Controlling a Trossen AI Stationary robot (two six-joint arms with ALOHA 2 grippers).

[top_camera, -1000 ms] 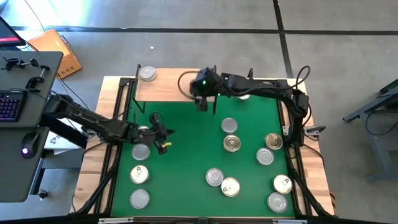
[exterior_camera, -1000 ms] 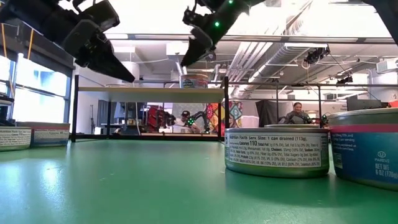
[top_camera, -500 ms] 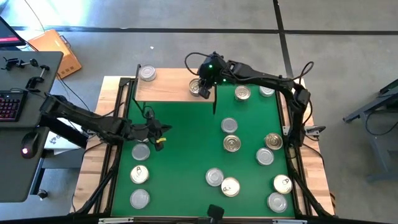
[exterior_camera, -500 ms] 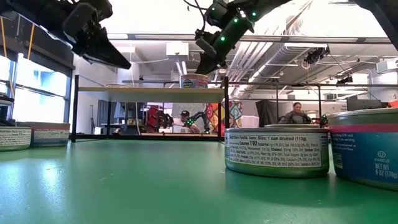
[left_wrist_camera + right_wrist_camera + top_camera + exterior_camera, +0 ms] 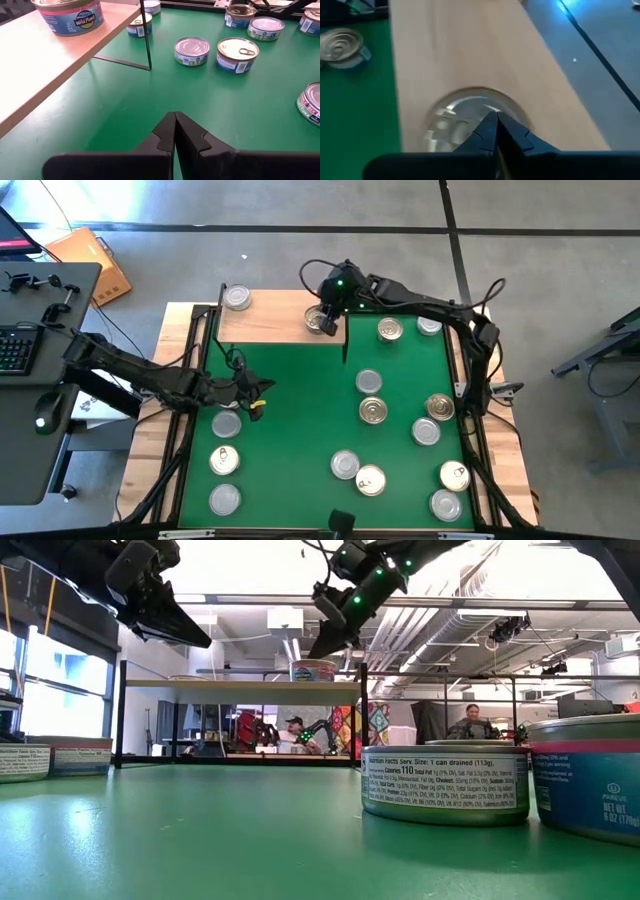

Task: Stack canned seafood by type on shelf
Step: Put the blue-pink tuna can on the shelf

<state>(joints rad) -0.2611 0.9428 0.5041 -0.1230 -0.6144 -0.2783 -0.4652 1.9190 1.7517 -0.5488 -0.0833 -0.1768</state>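
We find the right gripper [image 5: 496,120] closed and empty, a can [image 5: 470,120] on the shelf [image 5: 470,50] directly below its jaws; left gripper [image 5: 175,122] likewise closed, empty.

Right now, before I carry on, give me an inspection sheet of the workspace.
Surface: green mat on a pale wood table.
Job's things: shelf holds two cans, one at its left end, one at its right end; the other cans lie loose on the mat, none stacked.
Clutter: nothing seen on the mat.
Grippers: right gripper shut, above the right-end can, not holding it; left gripper shut, empty, over the mat's left side.
Cables: black cables loop along the right arm.
Surroundings: desk with keyboard to the left; cardboard box on the floor; people behind the table.
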